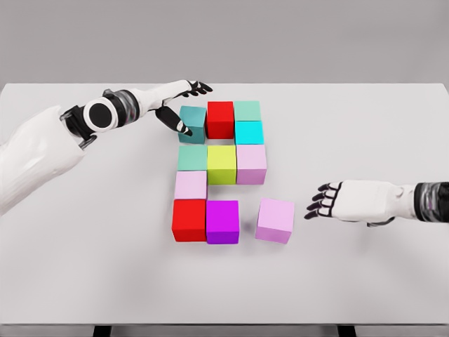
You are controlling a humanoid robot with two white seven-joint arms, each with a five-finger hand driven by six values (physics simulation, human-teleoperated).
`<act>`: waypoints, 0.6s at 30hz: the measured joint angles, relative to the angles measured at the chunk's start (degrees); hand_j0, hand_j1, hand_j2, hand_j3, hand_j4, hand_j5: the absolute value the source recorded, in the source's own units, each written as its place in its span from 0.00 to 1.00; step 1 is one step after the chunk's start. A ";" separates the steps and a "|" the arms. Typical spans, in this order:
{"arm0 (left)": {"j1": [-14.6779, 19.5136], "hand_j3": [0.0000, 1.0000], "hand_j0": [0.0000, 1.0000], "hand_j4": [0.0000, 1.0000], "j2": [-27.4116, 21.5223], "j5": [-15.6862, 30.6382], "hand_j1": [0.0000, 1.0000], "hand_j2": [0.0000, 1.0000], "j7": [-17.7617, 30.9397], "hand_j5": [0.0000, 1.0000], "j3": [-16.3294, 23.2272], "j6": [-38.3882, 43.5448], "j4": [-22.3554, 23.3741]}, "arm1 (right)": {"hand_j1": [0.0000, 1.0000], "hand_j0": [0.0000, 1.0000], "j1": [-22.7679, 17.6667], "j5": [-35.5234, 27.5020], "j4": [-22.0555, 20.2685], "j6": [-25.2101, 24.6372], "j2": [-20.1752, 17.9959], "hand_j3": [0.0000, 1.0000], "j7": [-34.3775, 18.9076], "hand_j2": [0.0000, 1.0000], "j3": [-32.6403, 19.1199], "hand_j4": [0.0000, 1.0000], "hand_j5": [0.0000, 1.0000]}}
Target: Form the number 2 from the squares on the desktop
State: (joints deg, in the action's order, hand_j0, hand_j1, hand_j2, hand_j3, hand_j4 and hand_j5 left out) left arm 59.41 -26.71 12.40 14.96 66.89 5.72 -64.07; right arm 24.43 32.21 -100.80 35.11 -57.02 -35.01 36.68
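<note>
On the white tabletop [365, 281], eleven coloured cubes are lying in a rough digit shape. Along the top, a dark teal cube [192, 123], slightly askew, is sitting beside a bright red cube [220, 119], which is touching a pale mint-green cube [247, 111]; a cyan cube [249, 132] is sitting just below the mint one. The middle row is running from a sea-green cube [192, 157] through a yellow-green cube [222, 163] to a pale mauve cube [251, 163]. A light lilac cube [191, 184] is sitting under the sea-green one, above a second red cube [189, 220] that is touching a vivid magenta cube [222, 221]. A pink-lilac cube [275, 220] is lying tilted, just apart from the magenta one. The left hand [181, 105] is touching the dark teal cube, thumb on its left face, fingers pointing away above it. The right hand [335, 201] is hovering near the pink-lilac cube, fingers loosely spread, holding nothing.
</note>
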 measured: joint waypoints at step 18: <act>-0.62 0.93 0.93 0.93 1.97 -0.59 0.93 0.93 -0.09 0.93 -0.01 0.36 3.12 | 1.00 1.00 4.40 0.20 0.00 -0.05 2.82 1.00 0.03 1.00 6.84 1.00 1.00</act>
State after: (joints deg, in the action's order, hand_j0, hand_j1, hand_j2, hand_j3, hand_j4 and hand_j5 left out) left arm 58.80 -24.74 11.81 14.87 66.87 6.08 -60.95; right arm 28.83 32.41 -100.80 35.07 -54.20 -34.98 43.51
